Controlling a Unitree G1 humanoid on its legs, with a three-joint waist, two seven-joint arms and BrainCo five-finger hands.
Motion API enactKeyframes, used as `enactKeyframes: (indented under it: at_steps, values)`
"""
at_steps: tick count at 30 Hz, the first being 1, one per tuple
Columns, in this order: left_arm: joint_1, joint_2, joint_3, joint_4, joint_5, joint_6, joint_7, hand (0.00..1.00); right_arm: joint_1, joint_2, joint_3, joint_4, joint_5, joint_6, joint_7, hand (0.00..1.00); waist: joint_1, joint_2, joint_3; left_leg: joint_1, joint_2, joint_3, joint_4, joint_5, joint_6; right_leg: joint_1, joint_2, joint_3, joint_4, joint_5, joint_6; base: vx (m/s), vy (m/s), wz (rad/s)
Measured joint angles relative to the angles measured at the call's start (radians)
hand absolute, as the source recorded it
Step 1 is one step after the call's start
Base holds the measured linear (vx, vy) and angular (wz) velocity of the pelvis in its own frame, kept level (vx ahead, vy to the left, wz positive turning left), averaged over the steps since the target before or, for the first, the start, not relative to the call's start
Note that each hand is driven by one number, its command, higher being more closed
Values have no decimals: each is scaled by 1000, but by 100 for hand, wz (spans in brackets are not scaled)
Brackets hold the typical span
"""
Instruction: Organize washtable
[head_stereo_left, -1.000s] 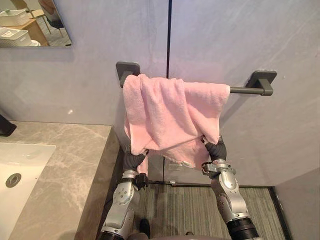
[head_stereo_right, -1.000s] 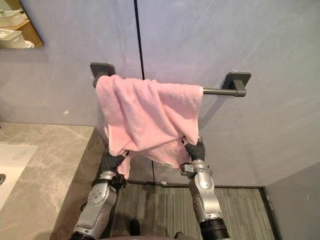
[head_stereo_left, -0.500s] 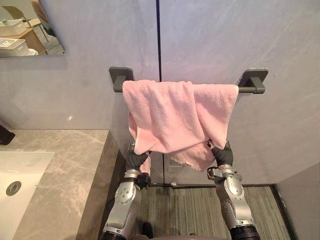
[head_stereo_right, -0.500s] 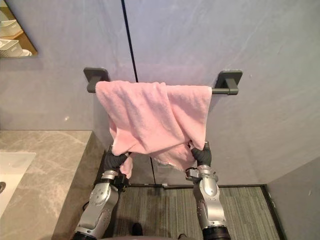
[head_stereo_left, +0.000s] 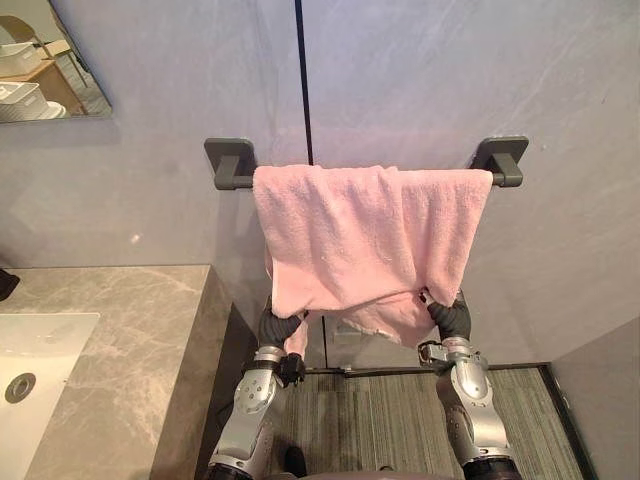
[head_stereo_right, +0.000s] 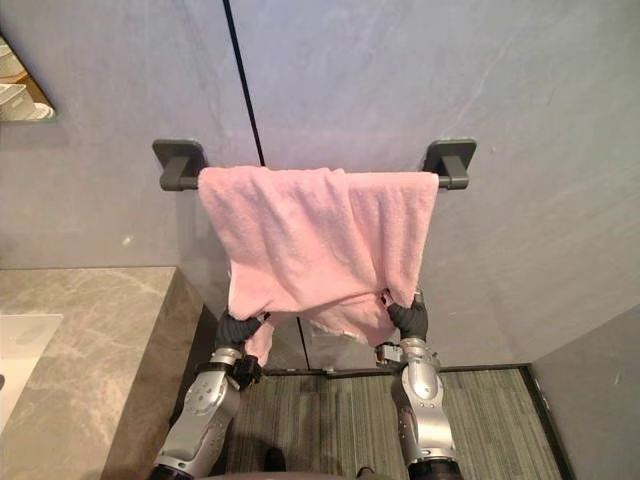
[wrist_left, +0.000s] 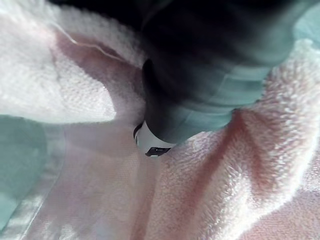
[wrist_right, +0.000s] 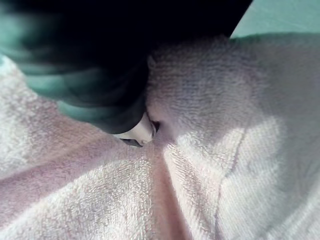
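Note:
A pink towel (head_stereo_left: 370, 230) hangs over a dark towel bar (head_stereo_left: 228, 163) fixed to the grey wall, and it covers most of the bar up to the right bracket (head_stereo_left: 500, 155). My left hand (head_stereo_left: 277, 325) is at the towel's lower left corner. My right hand (head_stereo_left: 450, 318) is at the lower right corner. In the left wrist view the left hand (wrist_left: 200, 85) is dug into the towel (wrist_left: 215, 190), with folds running in to the grip. In the right wrist view the towel (wrist_right: 225, 150) bunches the same way at the right hand (wrist_right: 100, 95).
A grey marble counter (head_stereo_left: 120, 350) with a white sink (head_stereo_left: 30, 370) stands to the left, its edge close to my left arm. A mirror (head_stereo_left: 40, 60) hangs at the upper left. Striped grey flooring (head_stereo_left: 370, 420) lies below the towel.
The towel has been drawn out wider along the bar toward the right bracket, and my right hand has moved right with its corner. The camera has also shifted.

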Motion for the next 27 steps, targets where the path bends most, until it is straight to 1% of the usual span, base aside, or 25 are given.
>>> enactKeyframes:
  at_steps: [3,8,11,13,14,18,21,27]
  values:
    - [0,0,0,11,-1,1,-1,100,-2,0,-7,21,0,-8,0,100,0,0,-1,0,0,-1,0,0,0,-1,0,0,2,0,0,0,0,0]
    - [0,1,2,46,-1,4,-3,100,-19,2,-7,47,-7,-8,6,100,0,0,-1,0,-2,-4,0,0,0,1,0,-4,0,0,0,0,0,0]
    - [0,1,5,75,-2,12,-10,100,-47,2,-7,81,-21,-7,10,100,2,-1,-1,0,-2,-6,0,0,0,3,0,-6,-4,0,0,0,0,1]
    - [2,1,13,91,-2,15,-19,100,-63,3,-7,111,-29,-7,23,100,3,-1,-1,0,-3,-9,0,0,0,6,0,-9,-8,0,0,0,0,5]
    - [2,1,16,98,-2,15,-19,0,-65,4,-6,117,-34,-7,25,0,2,-1,-1,0,-3,-13,-1,0,0,10,0,-13,-11,0,0,0,0,9]
    - [5,2,27,132,-7,18,-19,0,-73,7,-14,156,-37,-6,24,0,3,-2,-1,3,-4,-27,-1,0,0,26,0,-29,-19,0,-1,8,-7,11]
    - [12,1,46,149,-14,29,-18,0,-84,9,-27,179,-55,-5,12,0,4,-3,0,4,-3,-28,-1,-1,-1,27,1,-30,-21,-1,-1,0,0,0]
    - [28,1,63,158,-15,31,-17,0,-79,11,-35,218,-58,0,-15,0,3,-11,0,4,-4,-28,-1,-5,-2,32,0,-30,-29,-1,-1,0,0,0]
